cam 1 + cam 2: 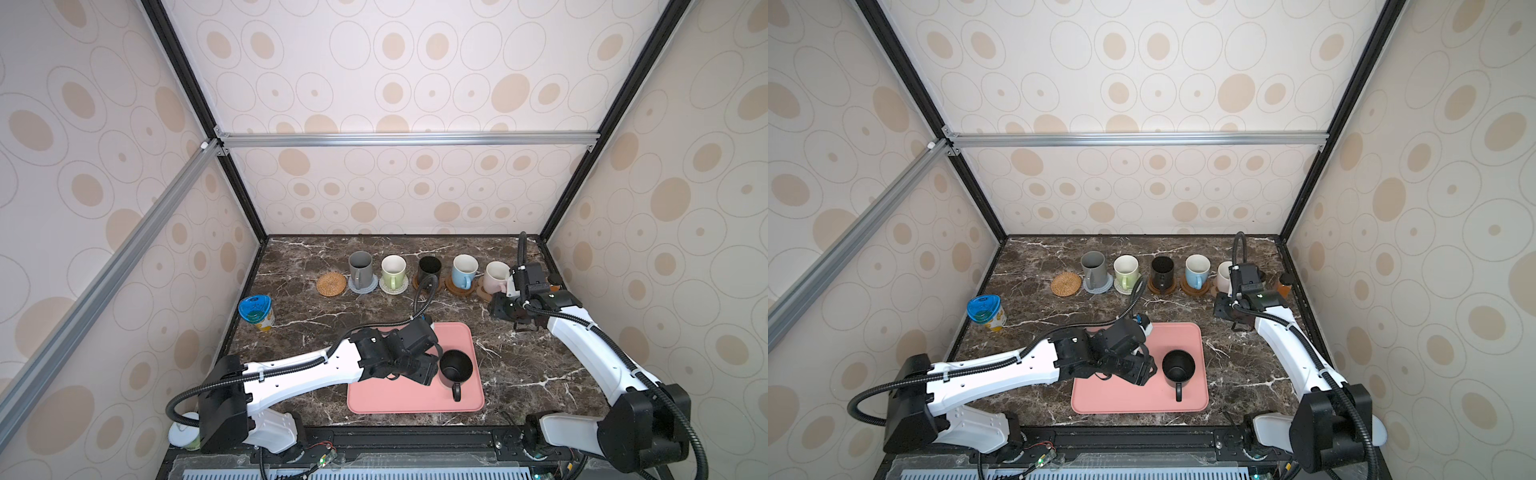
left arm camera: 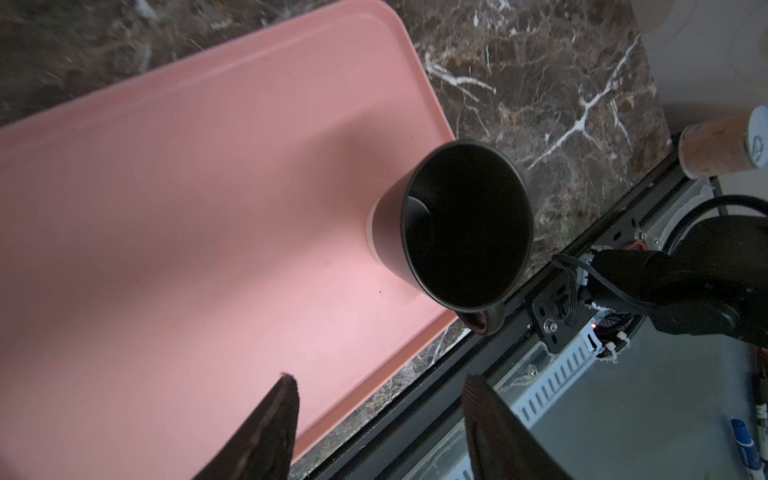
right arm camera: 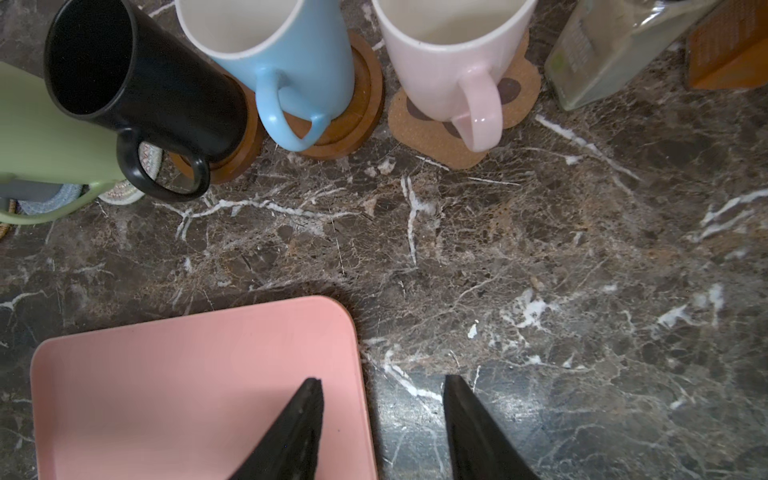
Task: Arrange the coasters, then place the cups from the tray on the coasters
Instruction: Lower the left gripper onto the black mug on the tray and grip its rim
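A pink tray [image 1: 395, 399] lies at the front middle, and one black cup [image 1: 456, 368] stands upright on it with its handle toward the front. My left gripper [image 1: 434, 369] hovers just left of that cup; the left wrist view shows the left gripper [image 2: 380, 376] open and empty, short of the black cup [image 2: 465, 224]. Along the back, a tan rattan coaster [image 1: 331, 284] lies bare. To its right the grey [image 1: 360, 266], green [image 1: 393, 270], black [image 1: 429, 268], blue [image 1: 464, 270] and pink [image 1: 495, 276] cups each stand on a coaster. My right gripper [image 3: 384, 380] is open and empty over the tray's far right corner.
A blue-lidded can [image 1: 256, 312] stands near the left wall. A white-lidded can [image 1: 185, 432] sits off the front left corner. A glass bottle [image 3: 615, 50] and an orange-brown block [image 3: 731, 50] stand right of the pink cup. Walls enclose three sides.
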{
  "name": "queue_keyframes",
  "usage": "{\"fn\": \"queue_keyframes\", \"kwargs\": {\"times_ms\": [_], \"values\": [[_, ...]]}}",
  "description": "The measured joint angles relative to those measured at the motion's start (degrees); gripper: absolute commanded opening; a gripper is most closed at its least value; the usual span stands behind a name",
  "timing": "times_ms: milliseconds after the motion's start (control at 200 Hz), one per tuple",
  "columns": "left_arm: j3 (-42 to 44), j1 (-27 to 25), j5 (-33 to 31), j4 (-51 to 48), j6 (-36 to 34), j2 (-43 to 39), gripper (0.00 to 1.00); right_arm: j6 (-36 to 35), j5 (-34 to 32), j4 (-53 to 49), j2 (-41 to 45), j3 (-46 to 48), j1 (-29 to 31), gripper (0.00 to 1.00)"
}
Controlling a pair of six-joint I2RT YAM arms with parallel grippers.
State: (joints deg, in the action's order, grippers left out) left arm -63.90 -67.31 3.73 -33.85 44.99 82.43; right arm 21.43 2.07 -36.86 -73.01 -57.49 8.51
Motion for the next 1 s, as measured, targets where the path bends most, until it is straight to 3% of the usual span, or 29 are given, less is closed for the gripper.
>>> {"fn": "queue_keyframes", "kwargs": {"times_ms": [320,645,1001], "values": [[-4.4,-4.2,2.6,2.4,3.9,7.8,0.65,-1.0,2.3,1.4,0.0,1.1,-1.1,0.51],[-10.5,-4.5,4.6,1.3,3.5,15.4,0.65,-1.2,2.7,1.7,0.0,1.1,-1.2,0.51],[-12.5,-4.9,5.7,-1.2,3.5,17.7,0.65,-1.2,2.9,1.5,0.0,1.9,-1.2,0.51]]}}
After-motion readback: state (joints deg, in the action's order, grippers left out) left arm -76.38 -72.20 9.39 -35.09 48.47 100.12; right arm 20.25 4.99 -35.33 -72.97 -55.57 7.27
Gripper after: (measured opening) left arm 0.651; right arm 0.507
